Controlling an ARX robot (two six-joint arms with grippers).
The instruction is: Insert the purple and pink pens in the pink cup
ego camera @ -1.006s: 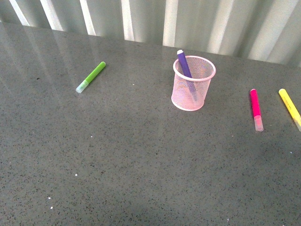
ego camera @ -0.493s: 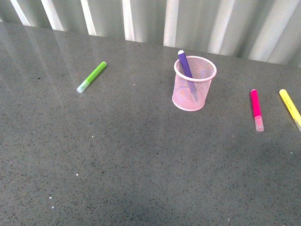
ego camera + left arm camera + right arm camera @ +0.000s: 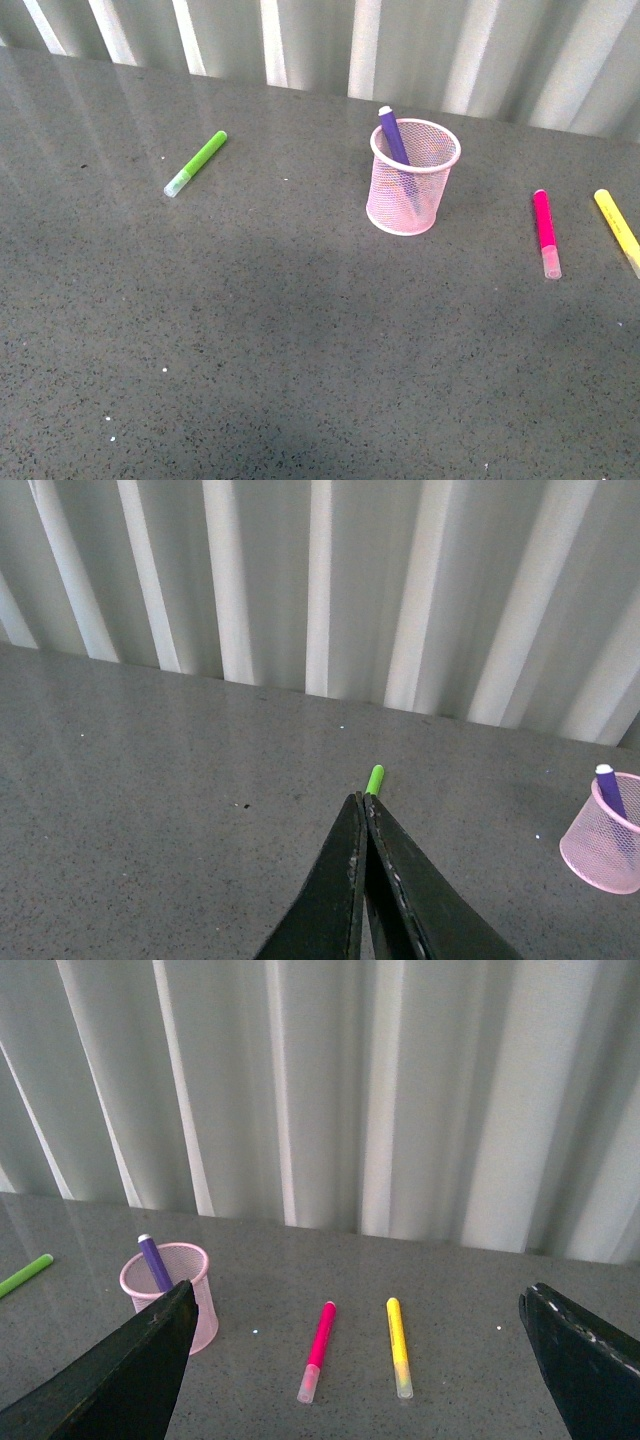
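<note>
My left pincer [image 3: 362, 802] is pressed together on nothing, with the green marker [image 3: 375, 779] just beyond it. I have my right pincer [image 3: 358, 1292] gaping wide. The pink pen [image 3: 317, 1352] lies flat ahead within its spread, and the purple pen [image 3: 155, 1264] leans inside the pink cup [image 3: 205, 1305], off toward my left arm's side.

Open tabletop [image 3: 300, 330] around pink pen [image 3: 545, 232] (yellow marker [image 3: 617, 228] near, on its right)

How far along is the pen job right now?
Done: the purple pen stands in the cup. In hand: nothing; the left gripper is shut and empty, the right gripper open. Left: the pink pen, lying outside the cup.
</note>
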